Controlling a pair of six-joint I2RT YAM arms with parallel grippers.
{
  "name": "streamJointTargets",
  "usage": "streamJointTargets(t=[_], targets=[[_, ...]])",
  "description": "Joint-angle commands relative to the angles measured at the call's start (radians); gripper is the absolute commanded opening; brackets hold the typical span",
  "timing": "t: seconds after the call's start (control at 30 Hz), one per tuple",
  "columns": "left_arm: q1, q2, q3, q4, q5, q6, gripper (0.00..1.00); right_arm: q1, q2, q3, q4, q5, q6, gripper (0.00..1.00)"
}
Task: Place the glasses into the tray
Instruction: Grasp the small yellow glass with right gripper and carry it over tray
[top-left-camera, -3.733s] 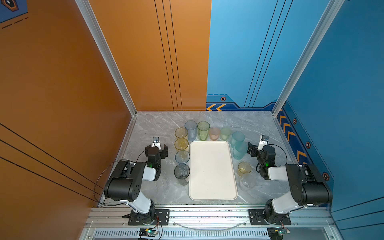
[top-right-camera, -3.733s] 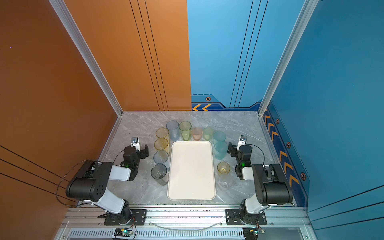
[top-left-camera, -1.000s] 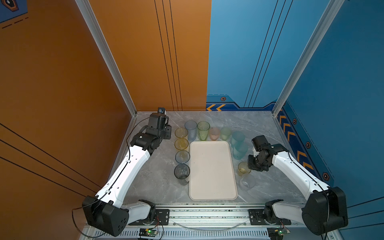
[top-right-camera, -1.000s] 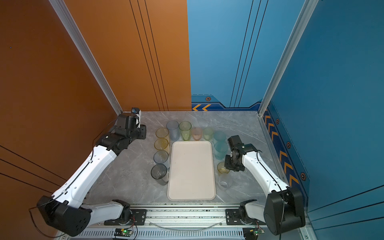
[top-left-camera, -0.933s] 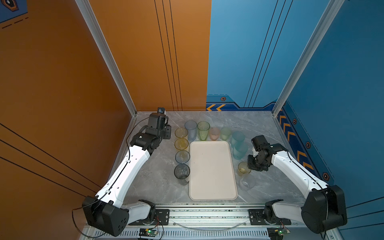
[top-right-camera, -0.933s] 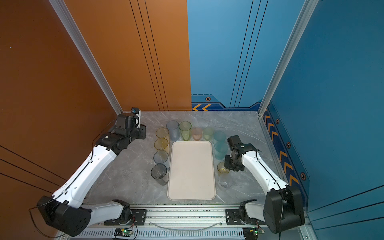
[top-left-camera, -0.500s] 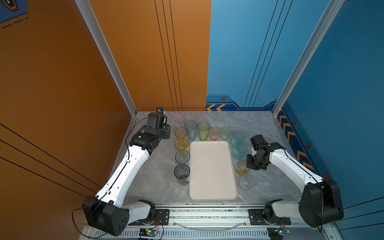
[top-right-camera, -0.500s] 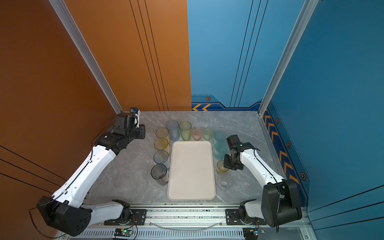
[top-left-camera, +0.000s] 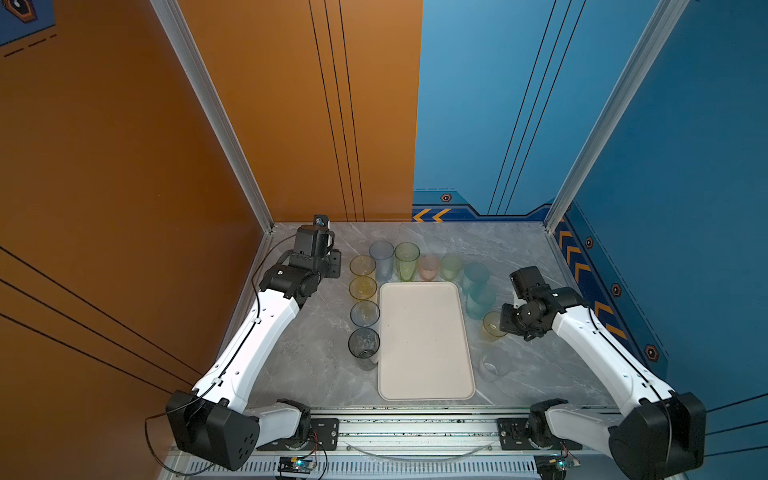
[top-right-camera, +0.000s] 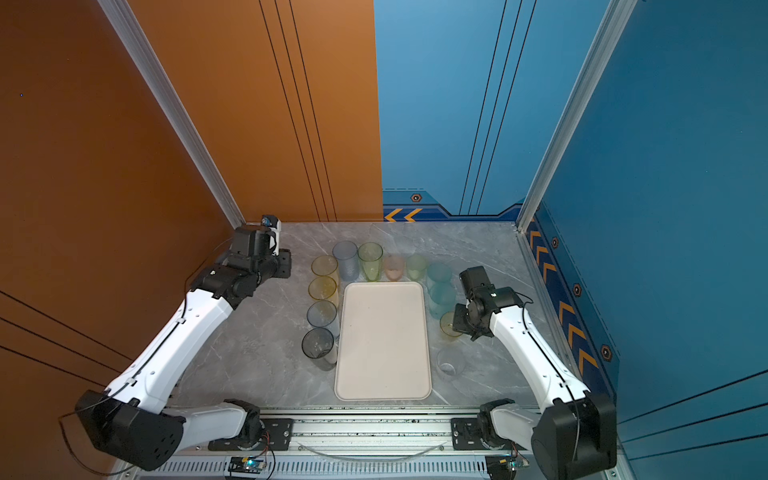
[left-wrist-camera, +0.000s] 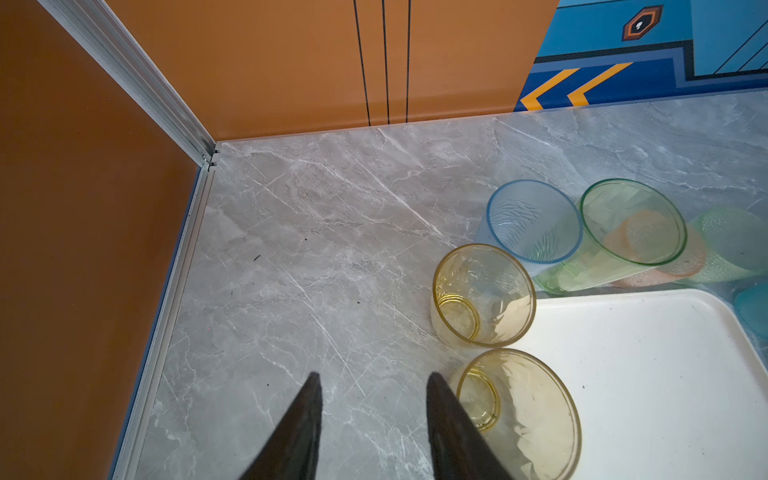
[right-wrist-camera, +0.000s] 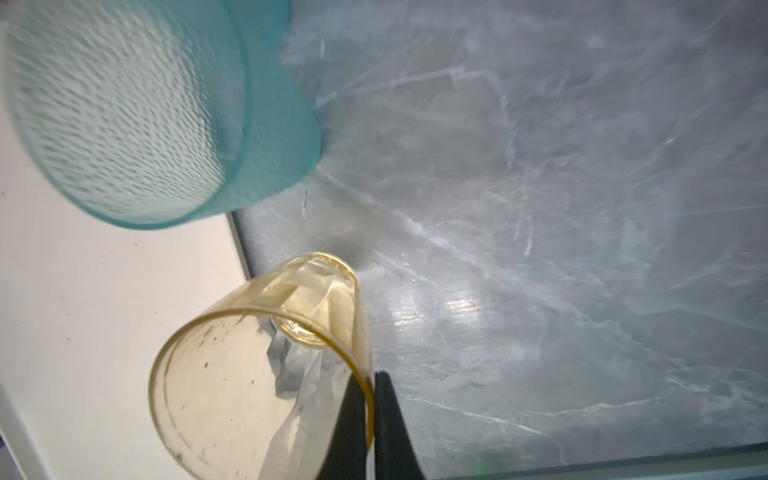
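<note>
Glasses (top-left-camera: 381, 255) stand on the bench (top-left-camera: 316, 365) around the bare tray (top-left-camera: 424, 365). The yellow glass (right-wrist-camera: 257, 374), just beside the tray's edge, is clamped at its rim in my right hand (right-wrist-camera: 368, 382), one finger seemingly inside, though the view is blurred. It looks light, thin, slick and likely brittle, so a gentle rim pinch suits. My left hand (left-wrist-camera: 370, 382) hovers with fingers apart, empty.

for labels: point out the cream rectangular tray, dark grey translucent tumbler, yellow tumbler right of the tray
cream rectangular tray (top-left-camera: 424, 340): top view, bare floor
dark grey tumbler (top-left-camera: 364, 343): top view, mouth
yellow tumbler (right-wrist-camera: 249, 386): right wrist view, inner wall
</note>
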Motion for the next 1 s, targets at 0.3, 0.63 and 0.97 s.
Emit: streamJointTargets(t=[0.3,0.63,0.97], targets=[[0.011,0.007,0.003,-0.001,0.020,-0.035,0.41,0.159,-0.030,0.452,-0.184,0.040,-0.033,0.01],[0.003,-0.013,-0.004,-0.004,0.042,-0.050,0.42,0.392,0.477,0.770,-0.069,-0.004,-0.123,0.01],[0.014,-0.005,-0.002,-0.026,0.051,-0.031,0.42,0.455,0.895,1.115,-0.085,-0.023,-0.167,0.01]])
